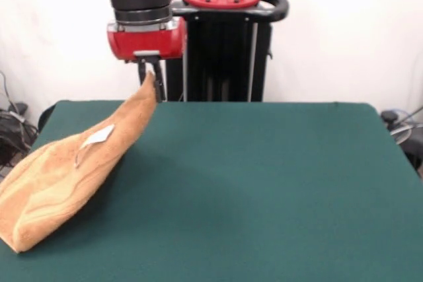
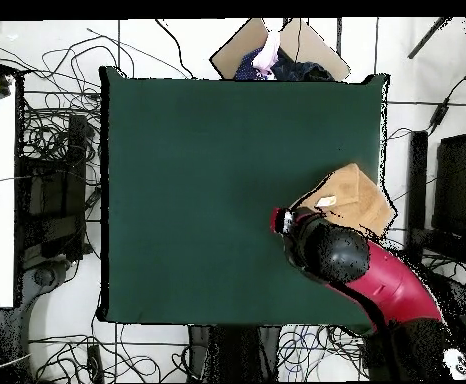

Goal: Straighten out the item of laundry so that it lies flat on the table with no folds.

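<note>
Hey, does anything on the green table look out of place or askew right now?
Yes. The towel is not flat: the claw pinches one corner and holds it up, so the cloth slopes down in folds. It also sits at the table edge, with part hanging over the side in the overhead view.

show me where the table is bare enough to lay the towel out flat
Nearly all the table is bare green: in the front view, everything from the towel across to the right edge, front to back. The one crowded spot is the left side, where the gripper holds up a towel corner and the rest, with its white label, drapes past the table's edge.
</note>
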`<state>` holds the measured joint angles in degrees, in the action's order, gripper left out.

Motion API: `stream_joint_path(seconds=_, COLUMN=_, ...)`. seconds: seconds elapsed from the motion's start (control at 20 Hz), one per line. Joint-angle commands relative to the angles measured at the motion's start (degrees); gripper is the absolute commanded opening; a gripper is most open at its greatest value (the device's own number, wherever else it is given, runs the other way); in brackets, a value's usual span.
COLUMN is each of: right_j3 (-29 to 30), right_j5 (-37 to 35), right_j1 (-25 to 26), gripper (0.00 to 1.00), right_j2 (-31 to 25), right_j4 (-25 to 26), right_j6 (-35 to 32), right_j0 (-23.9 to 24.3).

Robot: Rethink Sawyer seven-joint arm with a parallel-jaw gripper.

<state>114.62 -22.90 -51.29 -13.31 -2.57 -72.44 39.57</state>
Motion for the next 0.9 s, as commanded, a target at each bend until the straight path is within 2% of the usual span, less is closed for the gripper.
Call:
stream_joint_path(seconds=0.05, right_j3=3.2, right_j5=6.0, right_j1=3.9, gripper=0.0, right_j2=1.0, right_j4=-3.2, right_j6=-16.4, right_j0=-1.8)
stream_joint_path(seconds=0.55, right_j3=1.0, right_j5=15.7, right_j1=12.8, gripper=0.0, right_j2=-0.3, right_j4=-1.7, right_j6=-15.8, right_j0=-0.9)
stream_joint_path(seconds=0.9, right_j3=1.4, right_j5=20.3, right_j1=12.9, gripper=0.0, right_j2=3.7, right_j4=-2.5, right_j6=-17.5, right_j0=-4.9)
